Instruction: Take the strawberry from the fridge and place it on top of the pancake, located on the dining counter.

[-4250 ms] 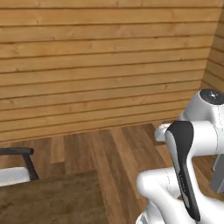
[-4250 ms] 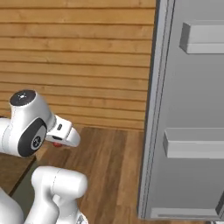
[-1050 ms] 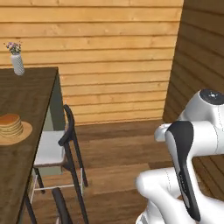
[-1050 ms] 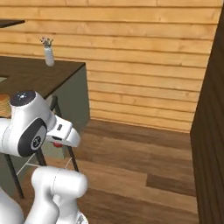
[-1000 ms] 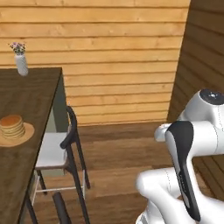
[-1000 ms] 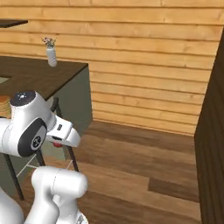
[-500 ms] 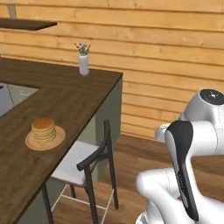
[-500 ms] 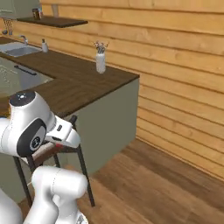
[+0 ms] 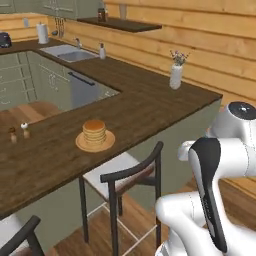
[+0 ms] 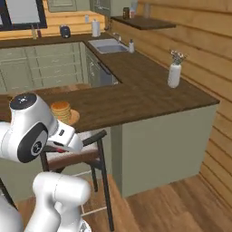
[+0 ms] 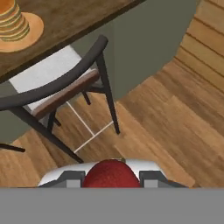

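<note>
Between the claw's fingertips at the bottom of the hand view sits the strawberry [image 11: 111,174], dark red and rounded, with the claw [image 11: 112,178] pinching it from both sides. Above it in that view: wooden plank floor [image 11: 175,118] and a dark-framed stool [image 11: 65,87] with a pale seat, tucked against the pale green base of the dining worktop [image 11: 78,17].

Pancake [image 9: 94,132] is a short golden-tan stack on a flat round tan plate [image 9: 106,142], standing on the dark-brown worktop near its front edge, just above the stool [image 9: 125,175] in the left base view. Same stack shows in the right base view [image 10: 60,111], partly behind the arm's white shoulder, and at the upper left corner of the hand view [image 11: 13,19]. Strawberry is well apart from the pancake, held off the worktop over the floor.

Two small shakers [image 9: 20,132] stand left of the plate, apart from it. A white vase [image 9: 175,76] with dried sprigs stands near the far corner of the worktop. Farther back a sink [image 9: 67,53] is set into the wooden counter, with a small bottle [image 9: 102,51] beside it and a wall shelf [image 9: 122,24] above. Second stool's dark backrest [image 9: 17,235] shows at lower left. Plank wall behind.
</note>
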